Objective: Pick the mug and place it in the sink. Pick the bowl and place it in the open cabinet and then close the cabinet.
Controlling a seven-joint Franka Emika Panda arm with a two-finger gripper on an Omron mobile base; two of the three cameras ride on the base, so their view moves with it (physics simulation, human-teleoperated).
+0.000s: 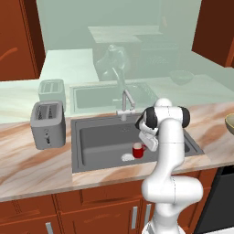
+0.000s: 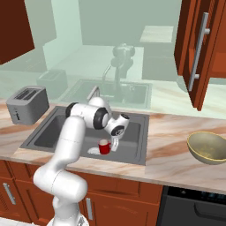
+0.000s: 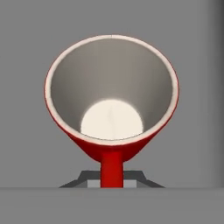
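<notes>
The surface (image 1: 27, 160) is a marbled tan and white slab running across both base views, with low reddish-brown cabinets (image 1: 91, 215) below it. The sink (image 1: 103, 141) is recessed into the surface, a dark grey basin with a silver faucet (image 1: 125, 103) at its rear edge and a pale round drain (image 1: 126, 157) on its floor. The cabinet (image 2: 201, 48) hangs on the wall above the right end of the surface, its door swung open toward the camera, the long silver bar handle (image 2: 198, 50) facing outward. A grey toaster (image 1: 47, 124) stands on the surface just left of the sink, well apart from the arm. The bowl (image 2: 208, 147) rests upright on the surface to the right of the sink, below the open cabinet door. The arm reaches down over the front rim of the sink, and its links partly hide the right half of the basin in the left base view. The mug (image 1: 138, 150) is upright inside the sink, beside the drain. The hand (image 1: 147, 145) is pressed together on the mug's handle (image 3: 111, 168), pinching it; the hand view looks straight into the mug's pale interior.
</notes>
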